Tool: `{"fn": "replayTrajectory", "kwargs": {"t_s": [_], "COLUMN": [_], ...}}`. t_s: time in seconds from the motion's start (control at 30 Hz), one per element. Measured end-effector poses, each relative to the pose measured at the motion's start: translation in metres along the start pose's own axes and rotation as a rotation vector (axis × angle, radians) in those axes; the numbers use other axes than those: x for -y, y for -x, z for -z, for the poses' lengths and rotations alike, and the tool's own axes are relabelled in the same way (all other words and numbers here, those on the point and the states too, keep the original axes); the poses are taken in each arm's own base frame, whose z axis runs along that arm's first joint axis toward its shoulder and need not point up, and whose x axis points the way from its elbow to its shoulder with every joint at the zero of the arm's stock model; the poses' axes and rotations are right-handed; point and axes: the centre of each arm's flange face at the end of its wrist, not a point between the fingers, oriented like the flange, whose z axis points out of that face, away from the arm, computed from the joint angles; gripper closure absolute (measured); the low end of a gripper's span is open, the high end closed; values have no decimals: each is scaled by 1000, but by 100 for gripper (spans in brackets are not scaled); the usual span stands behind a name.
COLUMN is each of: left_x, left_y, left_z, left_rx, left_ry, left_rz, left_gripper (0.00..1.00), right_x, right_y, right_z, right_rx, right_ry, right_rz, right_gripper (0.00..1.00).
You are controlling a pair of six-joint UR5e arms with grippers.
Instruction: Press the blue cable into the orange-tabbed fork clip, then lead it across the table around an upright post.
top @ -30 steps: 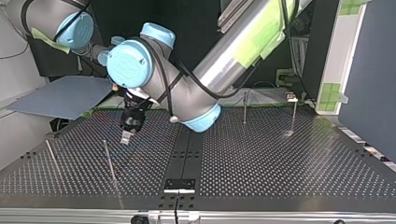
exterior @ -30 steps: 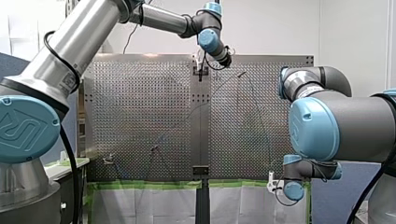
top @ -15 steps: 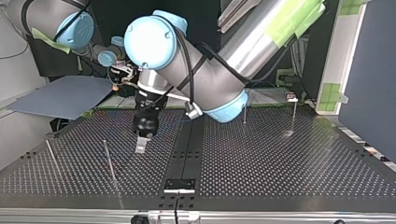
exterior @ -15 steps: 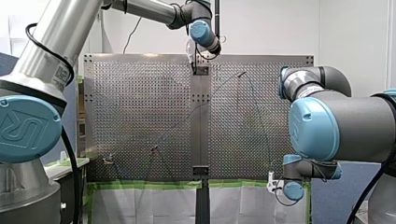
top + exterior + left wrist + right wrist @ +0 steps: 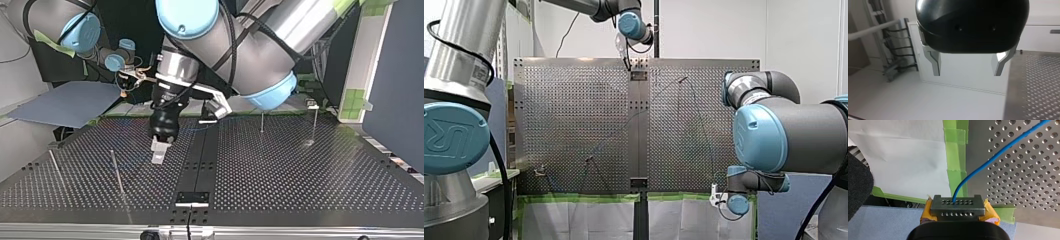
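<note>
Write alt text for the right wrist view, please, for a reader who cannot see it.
My right gripper, jaws shut, holds the blue cable, which curves ahead over the perforated table. Green tape edges the table, with white paper beyond.

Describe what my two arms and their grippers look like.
My left arm is a silver tube with light-blue joint caps, one bearing a UR logo, and a black cable alongside. My left gripper has a rounded black body and pale metal jaws. My right arm is dark grey with light-blue caps. My right gripper has a perforated metal face flanked by yellow-orange pads.
</note>
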Motion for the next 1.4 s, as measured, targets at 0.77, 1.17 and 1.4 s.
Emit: {"fn": "replayTrajectory", "kwargs": {"t_s": [0.77,1.17,1.4], "left_x": [-21,-43,-58], "left_y": [59,13,-37], "left_z": [73,95,101], "left_rx": [163,72,-18], "left_ry": [-50,-22,10], "left_rz": [194,189,157], "left_gripper": [0,0,0], "right_x": [0,1,2], "right_y": [0,0,0], "right_z": [0,0,0], "right_rx": [0,1,1], "right_ry": [-1,-2,-3], "right_rz": [4,6,7], "right_gripper": [100,100,100]}}
